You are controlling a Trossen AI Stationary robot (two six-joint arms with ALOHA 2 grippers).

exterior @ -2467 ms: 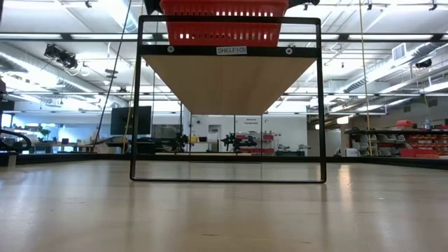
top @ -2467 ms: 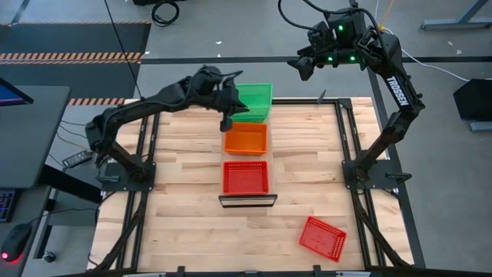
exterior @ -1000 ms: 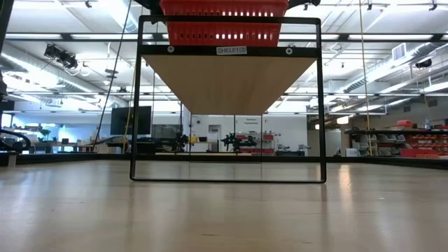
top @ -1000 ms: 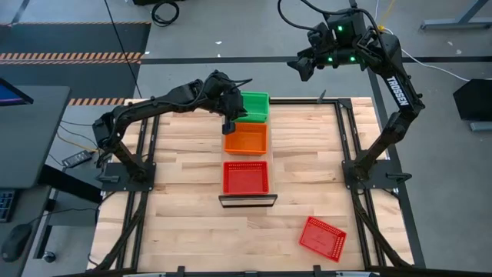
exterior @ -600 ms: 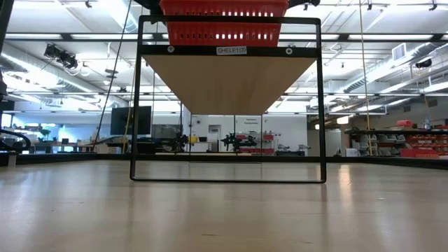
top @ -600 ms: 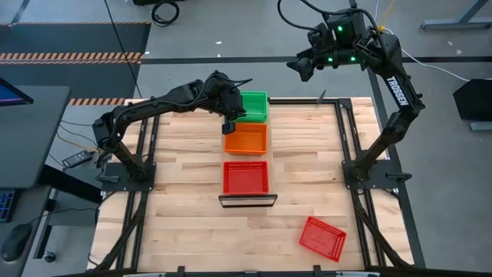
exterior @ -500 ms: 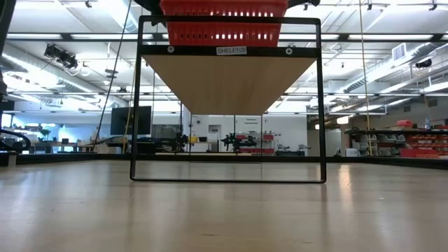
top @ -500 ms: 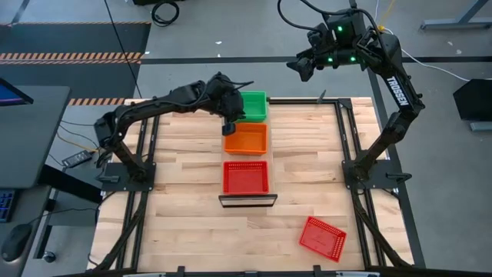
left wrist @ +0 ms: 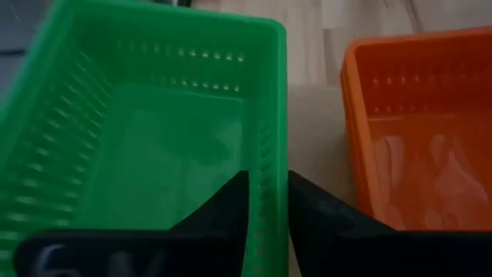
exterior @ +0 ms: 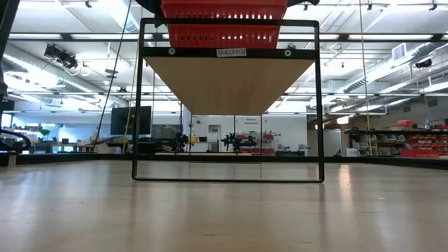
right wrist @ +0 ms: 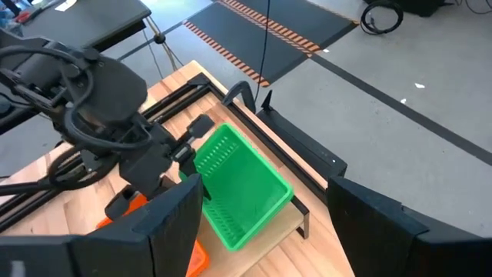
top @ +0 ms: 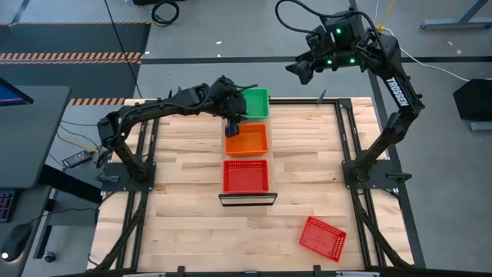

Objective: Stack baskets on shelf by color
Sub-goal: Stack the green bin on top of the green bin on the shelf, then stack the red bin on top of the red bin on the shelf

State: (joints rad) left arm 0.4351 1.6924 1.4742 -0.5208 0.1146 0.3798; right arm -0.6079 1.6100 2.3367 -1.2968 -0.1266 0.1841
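Observation:
The shelf (top: 247,201) is a raised board in a black frame (exterior: 227,84). On it, from near end to far end, stand a red basket (top: 246,176) (exterior: 224,21), an orange basket (top: 246,138) (left wrist: 419,131) and a green basket (top: 255,102) (left wrist: 146,146) (right wrist: 240,185). Whether more baskets lie under each, I cannot tell. Another red basket (top: 321,237) lies askew on the tabletop near the right front corner. My left gripper (top: 234,117) (left wrist: 267,211) is part open at the green basket. My right gripper (top: 297,69) (right wrist: 265,192) hangs open, high beyond the table's far edge. My left gripper stands astride the green basket's near long wall (left wrist: 267,173), at its left end beside the orange basket. One finger (left wrist: 231,204) is inside the basket and the other finger (left wrist: 311,211) is outside. The fingers come from the table's left, slanting down, across the wall. The basket sits about level over the shelf's far end.
The butcher-block tabletop (top: 184,177) lies bare left and right of the shelf. Black frame rails (top: 344,146) run along both sides of the table, with an arm base on each. The floor with a striped mat (top: 69,55) lies beyond the far edge.
My left gripper, now part open at the green basket, has come down over the shelf's far end and shifted a little toward the table's right. The basket has sunk lower and sits squarer behind the orange basket.

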